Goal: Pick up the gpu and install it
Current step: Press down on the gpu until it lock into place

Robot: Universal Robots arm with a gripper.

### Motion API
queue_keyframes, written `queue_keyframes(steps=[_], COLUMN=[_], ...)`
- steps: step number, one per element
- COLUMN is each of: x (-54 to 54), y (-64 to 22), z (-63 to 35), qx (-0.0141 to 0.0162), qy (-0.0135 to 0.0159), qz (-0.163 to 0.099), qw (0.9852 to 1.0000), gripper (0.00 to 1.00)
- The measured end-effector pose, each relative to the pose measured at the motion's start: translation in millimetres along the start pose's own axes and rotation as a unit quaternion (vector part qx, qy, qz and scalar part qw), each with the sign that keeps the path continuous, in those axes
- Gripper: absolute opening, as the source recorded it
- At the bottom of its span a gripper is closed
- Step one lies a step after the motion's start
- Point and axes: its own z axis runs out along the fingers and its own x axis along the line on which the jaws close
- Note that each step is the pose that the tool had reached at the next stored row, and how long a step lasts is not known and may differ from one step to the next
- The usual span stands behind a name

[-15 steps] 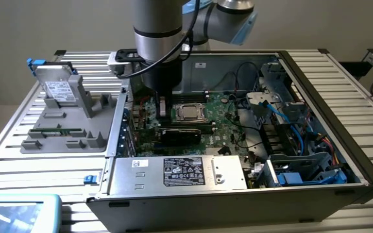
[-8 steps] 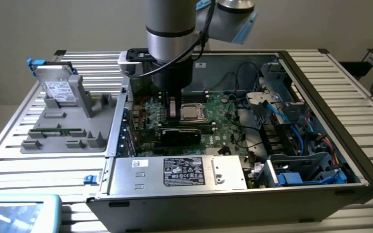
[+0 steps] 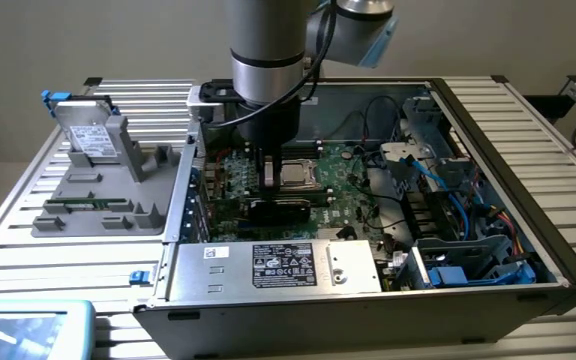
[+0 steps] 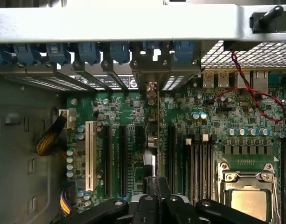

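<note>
My gripper [image 3: 271, 187] reaches down into the open computer case [image 3: 488, 105], over the green motherboard [image 3: 343, 191]. It is shut on the gpu [image 3: 278, 208], whose black body stands on edge just below the fingers and low over the board. In the wrist view the gpu [image 4: 152, 133] appears edge-on as a thin card. It runs from the gripper [image 4: 154, 184] toward the case's rear wall, between two long black expansion slots [image 4: 122, 158]. Its silver end bracket [image 4: 151, 72] sits at the rear slot openings. I cannot tell whether the card's edge sits in a slot.
A white slot [image 4: 90, 156] and the CPU socket [image 4: 247, 196] flank the card. The power supply [image 3: 273, 266] fills the case's near side, with blue cables and a drive cage [image 3: 468, 262] toward the exterior view's right. Outside, a grey fixture [image 3: 103, 199] holds a hard drive [image 3: 93, 139] and memory stick [image 3: 88, 202].
</note>
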Motion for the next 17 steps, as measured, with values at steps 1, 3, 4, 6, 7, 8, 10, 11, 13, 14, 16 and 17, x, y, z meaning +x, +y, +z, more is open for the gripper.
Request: queue_keyframes(steps=[1, 3, 4, 6, 7, 8, 10, 11, 13, 14, 16, 17], x=[0.0, 0.0, 0.0, -0.2, 0.0, 0.1, 0.3, 0.4, 0.5, 0.5, 0.4, 0.5], y=[0.0, 0.0, 0.0, -0.1, 0.0, 0.1, 0.1, 0.1, 0.2, 0.2, 0.2, 0.2], z=[1.8, 3.8, 3.9, 2.0, -2.1, -7.0, -15.1, -18.9, -22.4, -22.3, -22.3, -22.3], qx=[0.0, -0.0002, -0.0003, -0.0007, -0.0015, -0.0021, -0.0036, -0.0044, -0.0056, -0.0056, -0.0056, -0.0056], qy=[0.0, 0.0006, 0.0005, -0.0007, -0.0004, 0.0, 0.0001, 0.0001, 0.0001, 0.0001, 0.0, 0.0], qz=[0.0, 0.0, 0.0, 0.0, 0.0, 0.0, 0.0, 0.0, 0.0, 0.0, 0.0, 0.0], qw=[1.0, 1.0, 1.0, 1.0, 1.0, 1.0, 1.0, 1.0, 1.0, 1.0, 1.0, 1.0], gripper=[0.12, 0.12, 0.12, 0.12, 0.12, 0.12, 0.12, 0.12, 0.12, 0.12, 0.12, 0.12])
